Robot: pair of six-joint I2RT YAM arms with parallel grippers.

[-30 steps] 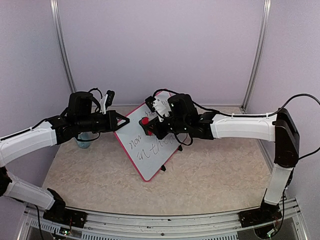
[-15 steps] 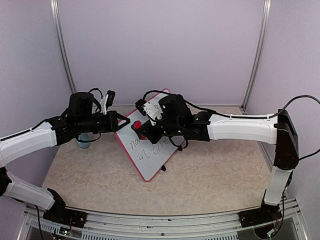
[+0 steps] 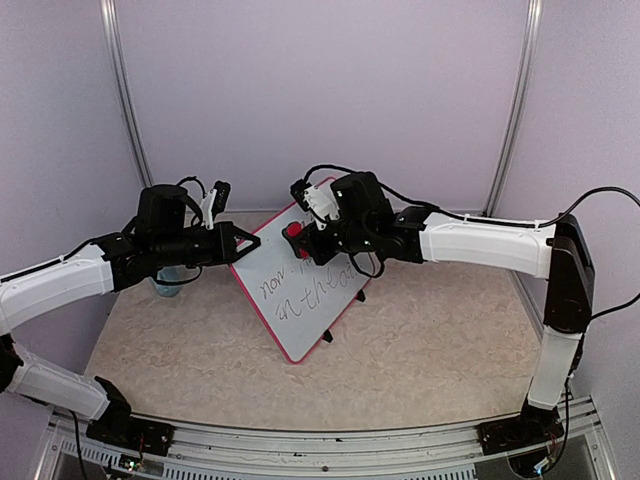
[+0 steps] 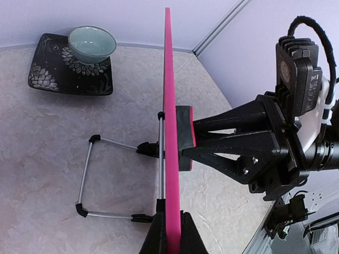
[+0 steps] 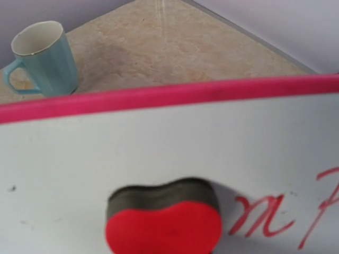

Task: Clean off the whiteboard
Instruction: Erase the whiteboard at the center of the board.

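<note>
We see the whiteboard (image 3: 300,320) propped upright mid-table (image 3: 440,340), left gripper (image 3: 242,243) clamped on its pink side edge, right gripper (image 3: 298,240) closed on the red eraser (image 5: 163,225), pressed against the written face.

A teal mug (image 5: 42,58) with a handle on its left stands upright at the upper left of the right wrist view, empty as far as can be seen. In the left wrist view, a square black plate (image 4: 50,78) with pale flower patterns lies at the upper left, a pale green bowl (image 4: 92,43) sitting on its far corner. All rest on a beige marbled table (image 3: 430,350). Lilac walls (image 3: 320,90) close it in, with metal posts (image 3: 122,90) at the back corners.
</note>
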